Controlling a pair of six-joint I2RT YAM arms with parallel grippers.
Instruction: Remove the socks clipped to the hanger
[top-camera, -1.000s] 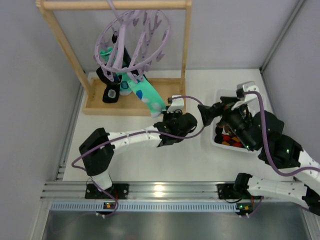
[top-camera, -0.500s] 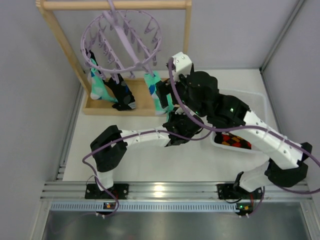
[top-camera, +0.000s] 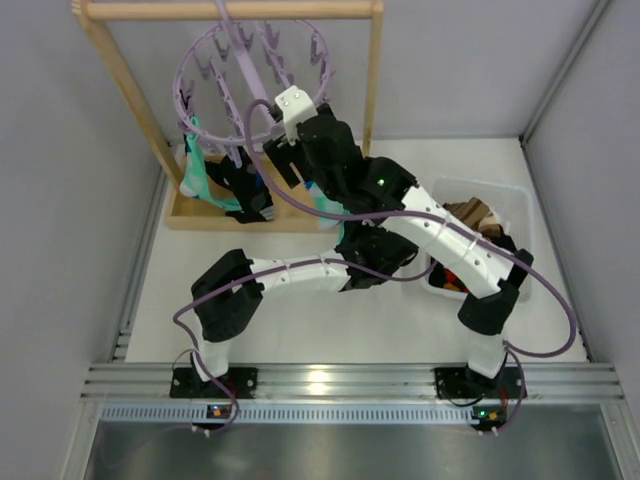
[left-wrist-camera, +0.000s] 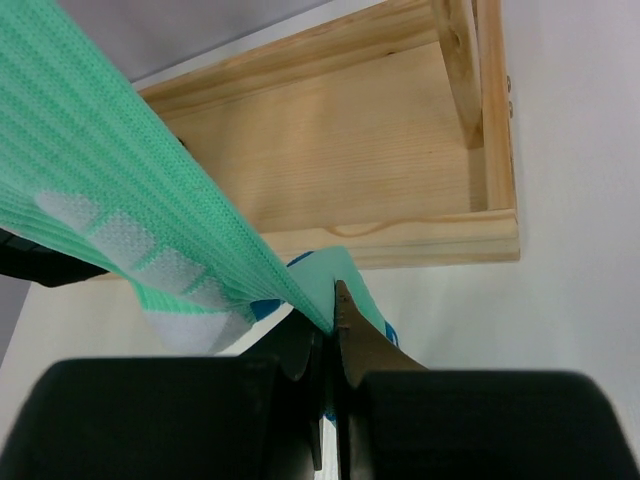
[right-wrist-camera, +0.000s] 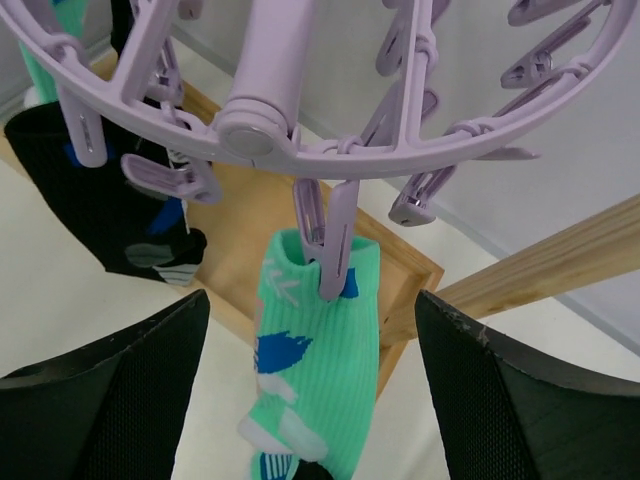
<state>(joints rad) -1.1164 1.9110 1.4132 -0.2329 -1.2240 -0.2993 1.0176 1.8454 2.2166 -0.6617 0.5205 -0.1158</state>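
The lilac hanger (top-camera: 250, 85) hangs by its hook from the wooden rack's top bar. One teal sock (right-wrist-camera: 320, 380) with white and blue marks hangs from a lilac peg (right-wrist-camera: 335, 250). My right gripper (right-wrist-camera: 312, 300) is open, one finger on each side of this sock's cuff and clear of it. My left gripper (left-wrist-camera: 332, 300) is shut on the teal sock's lower end (left-wrist-camera: 130, 180) and holds it stretched. A black sock (top-camera: 245, 185) and another teal sock (top-camera: 195, 165) hang at the hanger's left side.
The wooden rack frame (top-camera: 375, 100) and its tray base (left-wrist-camera: 380, 150) stand at the back left. A white bin (top-camera: 505, 205) at the right holds a brown sock (top-camera: 480, 215) and an argyle one (top-camera: 455, 275). The right arm crosses over the left arm.
My right arm has swung from over the bin up to the hanger, and its fingers now flank the clipped teal sock. The hanger has turned. The left gripper still holds the sock.
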